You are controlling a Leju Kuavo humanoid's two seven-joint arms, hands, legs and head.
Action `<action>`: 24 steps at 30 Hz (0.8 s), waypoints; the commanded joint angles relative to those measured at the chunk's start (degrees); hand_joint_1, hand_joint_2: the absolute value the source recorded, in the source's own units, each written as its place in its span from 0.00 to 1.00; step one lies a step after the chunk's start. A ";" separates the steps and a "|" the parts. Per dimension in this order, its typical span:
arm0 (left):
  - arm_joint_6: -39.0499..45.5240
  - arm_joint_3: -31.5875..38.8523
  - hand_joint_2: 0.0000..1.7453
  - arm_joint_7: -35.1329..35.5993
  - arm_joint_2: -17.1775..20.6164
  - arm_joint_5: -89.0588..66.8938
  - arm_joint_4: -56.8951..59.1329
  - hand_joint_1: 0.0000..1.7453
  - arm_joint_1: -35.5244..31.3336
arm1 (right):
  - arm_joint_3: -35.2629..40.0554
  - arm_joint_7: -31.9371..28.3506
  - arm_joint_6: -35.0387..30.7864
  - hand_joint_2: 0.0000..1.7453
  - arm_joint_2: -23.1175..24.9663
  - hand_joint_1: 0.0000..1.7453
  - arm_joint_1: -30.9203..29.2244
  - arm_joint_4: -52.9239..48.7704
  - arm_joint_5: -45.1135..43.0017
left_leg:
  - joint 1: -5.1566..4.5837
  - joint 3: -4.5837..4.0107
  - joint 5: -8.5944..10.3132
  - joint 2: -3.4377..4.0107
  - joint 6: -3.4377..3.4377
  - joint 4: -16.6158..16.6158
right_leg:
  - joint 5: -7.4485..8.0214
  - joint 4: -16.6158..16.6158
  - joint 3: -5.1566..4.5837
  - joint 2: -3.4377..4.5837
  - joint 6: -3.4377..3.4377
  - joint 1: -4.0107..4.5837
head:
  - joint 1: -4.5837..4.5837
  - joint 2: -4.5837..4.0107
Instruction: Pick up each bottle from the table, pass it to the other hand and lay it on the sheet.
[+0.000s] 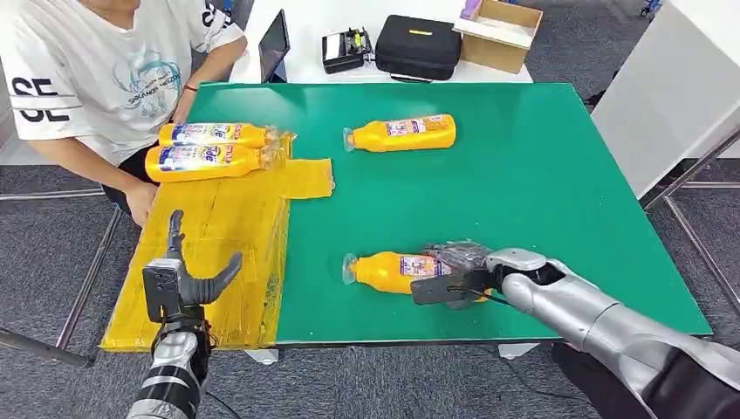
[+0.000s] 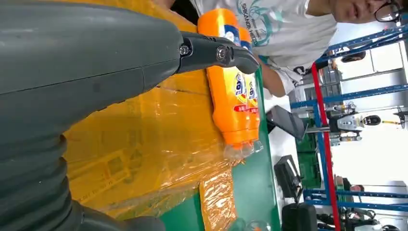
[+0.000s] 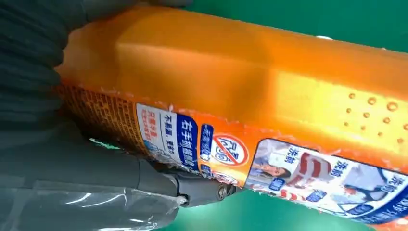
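Bottles, four of them, all orange with clear caps, lie on their sides on the green table (image 1: 541, 192). Two lie side by side and touching on the far part of the yellow sheet (image 1: 218, 236), near the person in a white printed T-shirt (image 1: 96, 70): the far sheet bottle (image 1: 214, 134) and the near sheet bottle (image 1: 205, 161). Their labels are blue and white with red; the writing is too small to read in the head view. A third bottle (image 1: 403, 133) lies alone on the bare green, well apart from the sheet.

The fourth one, the near bottle (image 1: 388, 271), lies close to the front edge of the table with its cap toward the sheet. The right hand (image 1: 458, 272) is closed around its base end, thumb on one side and the fingers on the other. In the right wrist view its label (image 3: 269, 168) carries Chinese characters on blue panels and a red-ringed round mark; I cannot read the brand.

The left hand (image 1: 179, 279) is raised over the near part of the sheet, fingers spread and holding nothing.

Behind the table stand a black case (image 1: 419, 45), a cardboard box (image 1: 499, 35) and a dark tablet (image 1: 274, 45).
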 commanded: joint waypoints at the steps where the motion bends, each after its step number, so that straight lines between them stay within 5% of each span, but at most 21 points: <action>1: -0.29 0.53 1.00 0.25 0.21 -0.17 1.45 0.00 -0.68 | -2.15 -1.16 -5.09 1.00 6.02 1.00 1.56 6.77 2.54 | 0.06 0.35 -0.09 0.22 0.00 -0.05 | -0.03 -0.11 0.33 0.10 -0.25 0.11 | 0.00 0.00; 6: -0.38 0.62 1.00 0.32 0.18 -0.24 1.20 0.00 -0.56 | -3.02 -1.10 -5.68 1.00 6.36 1.00 2.31 6.62 3.28 | 0.06 0.31 -0.08 0.17 0.01 -0.06 | -0.04 -0.11 0.31 0.05 -0.21 0.10 | 0.00 0.00; 8: -0.30 0.98 1.00 0.19 0.11 -0.30 0.05 0.00 0.20 | -11.67 -2.22 -15.99 1.00 8.78 1.00 7.40 5.55 3.28 | 0.04 0.23 -0.06 0.14 0.02 -0.04 | -0.03 -0.07 0.22 0.05 -0.14 0.07 | 0.00 0.00; 11: -1.02 1.91 1.00 0.81 -0.50 -0.55 -5.66 0.00 3.73 | -33.86 -6.40 -34.84 1.00 20.97 1.00 22.28 -4.73 9.03 | 0.12 0.33 -0.07 0.15 -0.02 -0.12 | -0.01 -0.20 0.35 0.07 -0.18 0.16 | 0.00 0.00; 15: -1.91 1.84 1.00 2.15 -1.00 -0.70 -8.58 0.00 5.42 | -41.36 -4.31 -34.67 1.00 26.09 1.00 26.90 -14.55 16.40 | 0.14 0.24 -0.21 0.28 -0.07 -0.04 | -0.15 0.02 0.24 0.24 -0.28 0.20 | 0.02 0.00; 18: -3.62 0.83 1.00 3.43 -1.93 1.00 -11.21 0.00 6.77 | -52.89 -13.71 -53.25 1.00 34.69 1.00 31.11 -22.34 15.88 | 0.25 0.19 -0.31 0.18 -0.16 0.03 | -0.22 0.08 0.12 0.09 -0.30 0.32 | -0.07 0.00; 24: -11.50 -3.78 1.00 9.00 -2.13 9.54 -15.20 0.00 7.69 | -61.67 -21.31 -60.53 1.00 38.71 1.00 35.82 -27.67 10.16 | 0.33 -0.08 -0.24 -0.11 -0.07 0.07 | -0.30 0.08 0.03 -0.26 -0.29 0.29 | 0.00 0.00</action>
